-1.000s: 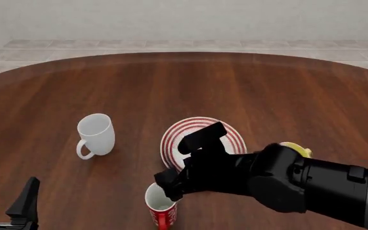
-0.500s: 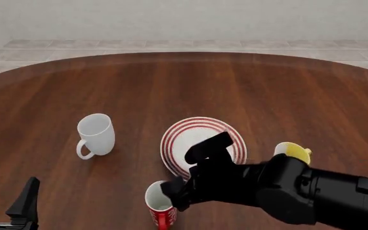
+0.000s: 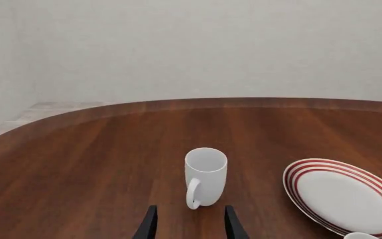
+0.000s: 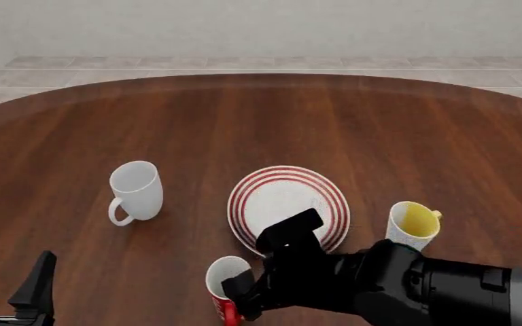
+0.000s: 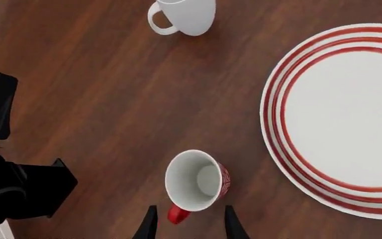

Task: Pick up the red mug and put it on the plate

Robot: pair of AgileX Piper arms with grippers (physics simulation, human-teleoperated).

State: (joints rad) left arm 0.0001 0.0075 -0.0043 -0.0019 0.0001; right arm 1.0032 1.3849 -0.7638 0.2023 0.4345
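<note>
The red mug [image 4: 222, 280] stands upright near the table's front edge, just in front of the plate [image 4: 239, 197], with its white inside showing. My right gripper [image 4: 242, 297] hangs right beside it, partly covering its right side. In the right wrist view the red mug [image 5: 198, 180] sits just ahead of my right gripper [image 5: 189, 227], which is open, its two fingertips flanking the red handle without touching it. The plate [image 5: 275, 124], white with red rings, holds nothing. My left gripper [image 4: 11, 282] is open at the front left, far from the mug.
An all-white mug [image 4: 136, 189] stands left of the plate; in the left wrist view this white mug [image 3: 206, 176] is straight ahead of the left gripper [image 3: 189, 228]. A white mug with a yellow inside [image 4: 412, 225] stands right of the plate, close to my right arm.
My right arm has drawn back toward the table's front edge, uncovering the plate and the yellow-inside mug, and its gripper has come down beside the red mug. The left arm has not moved.
</note>
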